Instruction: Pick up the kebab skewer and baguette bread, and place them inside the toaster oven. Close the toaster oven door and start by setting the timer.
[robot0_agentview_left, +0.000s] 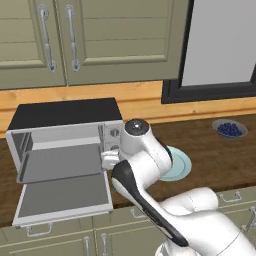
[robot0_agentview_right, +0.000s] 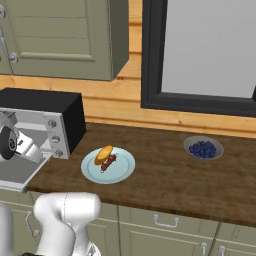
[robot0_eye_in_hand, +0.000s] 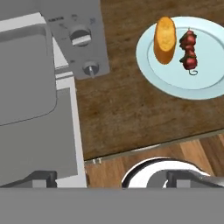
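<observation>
Wooden counter (robot0_agentview_right: 165, 175): toaster oven (robot0_agentview_left: 60, 135) at left, toaster oven door (robot0_agentview_left: 62, 195) dropped open and flat. My gripper (robot0_eye_in_hand: 109, 177) hangs over its front edge, fingers wide, holding nothing. Right: baguette bread (robot0_eye_in_hand: 165, 39) beside kebab skewer (robot0_eye_in_hand: 188, 51) on pale blue plate (robot0_eye_in_hand: 175, 83).

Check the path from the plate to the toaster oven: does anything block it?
Nothing visible does. The baguette bread and kebab skewer lie on the plate; bare counter separates it from the toaster oven, whose door hangs open.

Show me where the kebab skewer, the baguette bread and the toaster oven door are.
kebab skewer (robot0_eye_in_hand: 188, 51), hand view, middle meat chunk.
baguette bread (robot0_eye_in_hand: 165, 39), hand view, crust centre.
toaster oven door (robot0_agentview_left: 64, 195), left base view, open panel's inner face.
</observation>
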